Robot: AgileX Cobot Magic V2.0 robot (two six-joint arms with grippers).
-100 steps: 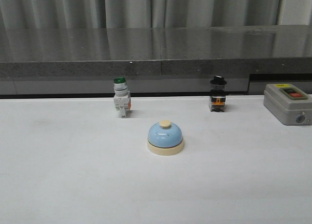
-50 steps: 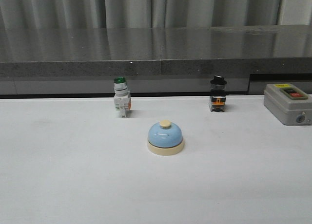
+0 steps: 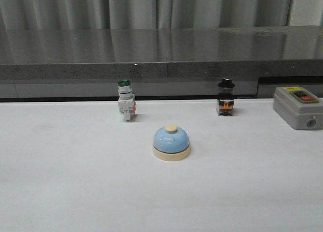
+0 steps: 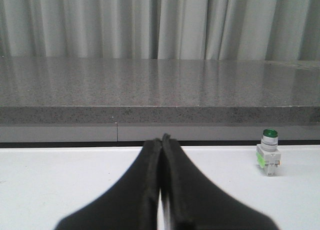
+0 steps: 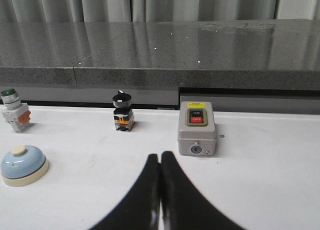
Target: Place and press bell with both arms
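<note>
On the white table (image 3: pixel 60 191), going left to right, a green-capped push button (image 3: pixel 125 106) stood upright toward the back, at about 10 o'clock from the bell (image 3: pixel 171 142). The bell sat upright near the middle of the table, blue dome on its cream base, cream button on top, with bare table all around it and nothing touching it. At about 2 o'clock from the bell stood a small black-knobbed switch (image 3: pixel 225 97), also near the back edge. Farthest right, at about 2 to 3 o'clock, lay a grey switch box (image 3: pixel 297 107) with its buttons facing up. A dark stone ledge (image 3: pixel 161 53) ran behind all of them.

Neither arm appeared in the front view. The left pincer (image 4: pixel 161 182) was closed, fingers pressed together and holding nothing. The right pincer (image 5: pixel 159 190) was likewise closed and empty, with the bell at its 9 o'clock, well apart.
</note>
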